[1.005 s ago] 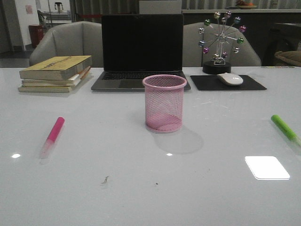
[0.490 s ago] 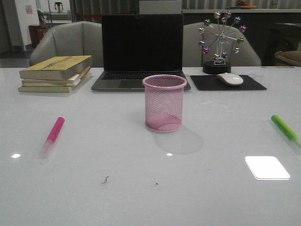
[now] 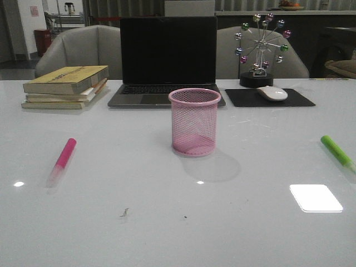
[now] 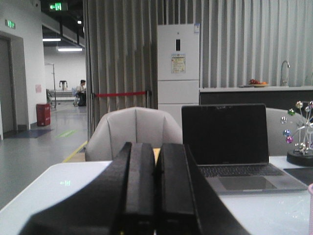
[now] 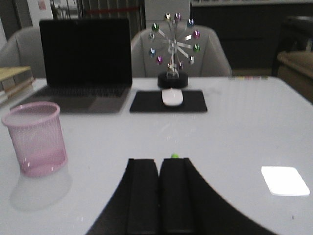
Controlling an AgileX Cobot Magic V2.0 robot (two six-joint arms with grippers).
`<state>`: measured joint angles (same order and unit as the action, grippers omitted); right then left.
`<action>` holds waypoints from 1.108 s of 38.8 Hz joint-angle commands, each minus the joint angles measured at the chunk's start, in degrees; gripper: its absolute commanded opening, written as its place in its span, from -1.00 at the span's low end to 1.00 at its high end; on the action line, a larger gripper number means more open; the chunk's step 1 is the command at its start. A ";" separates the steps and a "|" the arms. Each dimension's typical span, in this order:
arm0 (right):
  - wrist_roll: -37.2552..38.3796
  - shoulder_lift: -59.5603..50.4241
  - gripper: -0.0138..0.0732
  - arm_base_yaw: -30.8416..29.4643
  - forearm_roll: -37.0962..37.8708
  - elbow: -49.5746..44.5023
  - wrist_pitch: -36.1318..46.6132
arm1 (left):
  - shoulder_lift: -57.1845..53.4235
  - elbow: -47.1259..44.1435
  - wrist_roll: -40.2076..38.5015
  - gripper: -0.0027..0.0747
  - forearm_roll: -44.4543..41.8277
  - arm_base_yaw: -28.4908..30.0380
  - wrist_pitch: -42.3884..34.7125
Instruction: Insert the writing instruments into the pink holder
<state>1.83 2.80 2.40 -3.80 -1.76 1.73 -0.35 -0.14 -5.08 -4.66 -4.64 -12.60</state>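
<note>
The pink mesh holder (image 3: 194,122) stands upright and empty at the table's middle, also seen in the right wrist view (image 5: 36,138). A pink marker (image 3: 62,159) lies flat on the table to its left. A lime green marker (image 3: 337,152) lies flat near the right edge. Neither arm shows in the front view. My left gripper (image 4: 156,166) is shut with nothing in it, held above the table and facing the laptop. My right gripper (image 5: 159,161) is shut and empty; only a green tip of the green marker (image 5: 174,156) peeks out from behind its fingers.
An open laptop (image 3: 167,61) sits behind the holder. Stacked books (image 3: 65,86) lie at back left. A mouse (image 3: 272,93) on a black pad (image 3: 269,98) and a ferris-wheel ornament (image 3: 260,50) stand at back right. Chairs stand behind the table.
</note>
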 commanded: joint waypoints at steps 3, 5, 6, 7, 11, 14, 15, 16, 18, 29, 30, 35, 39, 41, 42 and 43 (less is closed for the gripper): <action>0.04 0.32 -0.55 -0.21 -0.05 2.20 15.49 | -1.13 4.35 -0.37 -0.69 0.49 0.17 -4.11; 0.04 0.32 -0.55 -0.21 0.01 4.28 15.88 | -1.13 6.37 -0.37 -0.69 0.49 0.17 -3.27; 0.04 0.32 -0.55 -0.21 0.01 5.36 15.51 | -1.13 7.19 -0.37 -0.69 0.49 0.17 -2.83; 0.04 0.32 -0.55 -0.21 0.01 6.91 15.01 | -1.13 8.33 -0.37 -0.69 0.49 0.17 -2.09; 0.04 0.43 -0.55 -0.21 0.01 12.65 11.19 | -1.03 11.95 -0.37 -0.69 0.49 0.17 -0.14; 0.04 0.58 -0.55 -0.21 0.11 17.73 7.81 | -1.03 14.91 -0.37 -0.69 0.49 0.17 2.59; 0.04 0.58 -0.55 -0.21 0.12 19.46 6.52 | -1.03 15.87 -0.37 -0.69 0.49 0.17 3.40; 0.04 0.58 -0.55 -0.21 0.16 20.75 5.16 | -1.03 16.53 -0.37 -0.69 0.49 0.17 3.92; 0.04 0.58 -0.55 -0.21 0.30 23.46 2.90 | -1.03 18.04 -0.37 -0.69 0.49 0.17 4.78; 0.04 1.74 -0.55 -0.21 0.48 33.48 -5.05 | 2.61 26.48 -0.45 -0.69 0.49 0.17 9.15; 0.04 2.49 -0.55 -0.21 0.48 34.51 -6.09 | 3.70 27.28 -0.45 -0.69 0.49 0.17 9.15; 0.04 7.57 -0.55 -0.21 0.48 39.72 -9.60 | 10.05 32.91 -0.45 -0.69 0.49 0.17 9.15; 0.04 12.38 -0.55 -0.21 0.78 43.87 -10.58 | 15.38 37.21 -0.45 -0.69 0.49 0.17 10.74; 0.04 15.20 -0.55 -0.21 1.31 45.31 -10.58 | 18.37 38.75 -0.45 -0.69 0.49 0.17 12.60; 0.04 16.87 -0.55 -0.21 1.64 45.85 -10.58 | 20.12 39.33 -0.45 -0.69 0.49 0.17 13.57; 0.04 18.58 -0.55 -0.21 2.09 46.13 -10.58 | 21.38 39.58 -0.45 -0.69 0.49 0.17 14.08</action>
<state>1.88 15.88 2.40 -3.20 41.18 -12.29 15.72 36.23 -5.08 -4.66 -4.64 2.25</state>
